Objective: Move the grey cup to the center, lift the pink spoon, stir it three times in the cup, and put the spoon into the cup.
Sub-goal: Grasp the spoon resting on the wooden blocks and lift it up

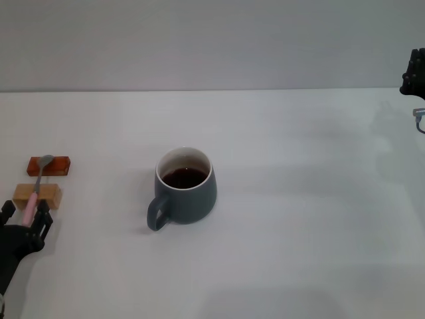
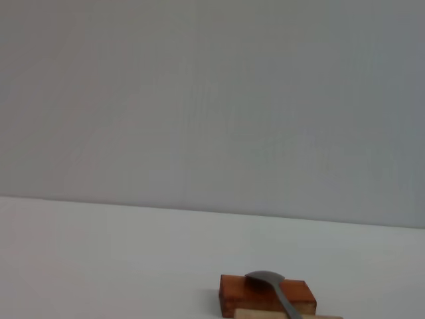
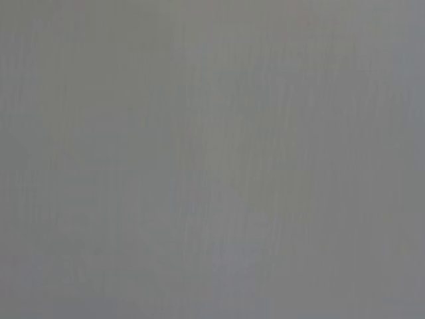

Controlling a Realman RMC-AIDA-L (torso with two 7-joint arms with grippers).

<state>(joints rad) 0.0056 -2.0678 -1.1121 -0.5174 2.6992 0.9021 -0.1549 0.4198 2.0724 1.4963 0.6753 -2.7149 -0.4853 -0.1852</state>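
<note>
Table (image 1: 299, 232) first, big and white, with the grey cup (image 1: 186, 187) sitting about in its middle, dark drink inside, handle turned toward the robot. Out to the robot's left of the cup lie two little wooden blocks, a red-brown block (image 1: 48, 165) farther back and a tan block (image 1: 38, 195) nearer. The pink spoon (image 1: 36, 186) rests across both, its metal bowl on the red-brown one and its pink handle running over the tan one.

The left gripper (image 1: 26, 216) is right at the handle's near end, its jaws apart on either side of the pink tip (I can't tell if they touch it yet). The right gripper (image 1: 413, 73) is parked far to the cup's right, up at the edge, and I cannot tell if its jaws are apart or together.

What could go wrong? The handle is thin and only its tip is between the jaws, so I think it could slip or tip when lifted. A bump could also push the blocks.

The left wrist view shows only the spoon's bowl and the blocks, cut off low. The right wrist view shows just blank grey.
</note>
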